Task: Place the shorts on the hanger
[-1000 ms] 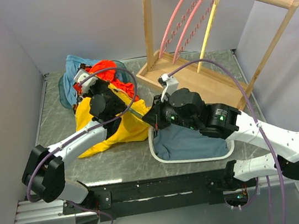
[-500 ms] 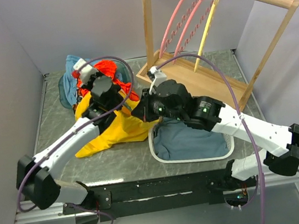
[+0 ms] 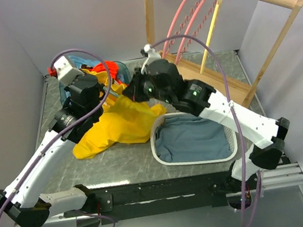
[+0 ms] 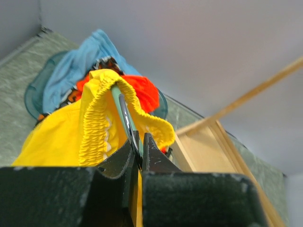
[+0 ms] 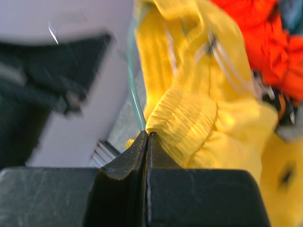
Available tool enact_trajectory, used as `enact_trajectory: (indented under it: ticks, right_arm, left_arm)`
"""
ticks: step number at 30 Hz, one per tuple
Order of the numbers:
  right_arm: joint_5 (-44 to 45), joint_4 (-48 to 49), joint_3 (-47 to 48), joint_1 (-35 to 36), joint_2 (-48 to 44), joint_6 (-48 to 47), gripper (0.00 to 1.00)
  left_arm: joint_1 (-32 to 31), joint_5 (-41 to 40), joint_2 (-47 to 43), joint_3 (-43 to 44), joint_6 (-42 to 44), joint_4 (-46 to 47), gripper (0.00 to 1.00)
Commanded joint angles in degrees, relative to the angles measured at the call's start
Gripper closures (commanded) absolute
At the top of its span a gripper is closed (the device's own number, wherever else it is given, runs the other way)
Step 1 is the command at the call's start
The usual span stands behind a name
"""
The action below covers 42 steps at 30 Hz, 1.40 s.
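Note:
The bright yellow shorts (image 3: 122,126) are lifted by the waistband, and the rest trails on the table. In the left wrist view the gathered waistband (image 4: 94,118) hangs over the top of the teal-green hanger (image 4: 116,97). My left gripper (image 4: 140,137) is shut on the hanger at its metal hook (image 4: 125,116). My right gripper (image 5: 147,135) is shut on the waistband of the shorts (image 5: 184,118), next to a thin teal hanger bar (image 5: 135,94). From above, the left gripper (image 3: 101,92) and right gripper (image 3: 129,93) are close together over the shorts.
A white basket (image 3: 155,147) at front right holds a blue-grey cloth (image 3: 194,138). A wooden rack (image 3: 192,79) at back right carries pink hangers (image 3: 183,16) and a yellow hanger (image 3: 210,29). An orange-red garment (image 3: 108,68) and blue cloth (image 3: 76,62) are piled at the back.
Both arms have risen and moved toward the back left. The shorts' waistband has come up with them. The hanger stays gripped.

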Motion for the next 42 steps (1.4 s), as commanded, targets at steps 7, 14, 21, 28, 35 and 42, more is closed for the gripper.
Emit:
enact_trajectory:
  ticks: [7, 14, 21, 28, 35, 42]
  right_arm:
    - [-3.77, 2.93, 13.57, -2.36, 5.93, -3.43, 1.00]
    - [-7.46, 7.42, 7.23, -0.69, -0.59, -6.85, 0.96]
    - [-2.89, 1.61, 13.04, 4.50, 1.44, -9.85, 0.87]
    - [0.62, -0.05, 8.65, 6.78, -3.66, -15.37, 0.52]
    - [2.56, -1.19, 2.32, 10.12, -11.04, -18.98, 0.30]
    - [16.52, -5.68, 6.61, 18.47, -2.71, -24.87, 0.18]
  left_arm:
    - [-0.68, 6.86, -4.91, 13.81, 1.91, -10.19, 0.99]
    - [-0.77, 6.33, 0.71, 24.55, 8.16, -16.77, 0.99]
    - [-0.68, 7.21, 2.92, 26.67, 10.26, -15.48, 0.99]
    - [-0.77, 10.19, 3.36, 27.55, 12.90, -14.42, 0.99]
    - [-0.77, 10.64, 3.53, 26.15, 12.56, -13.36, 0.99]
    - [-0.68, 11.69, 4.59, 27.98, 11.50, -13.98, 0.99]
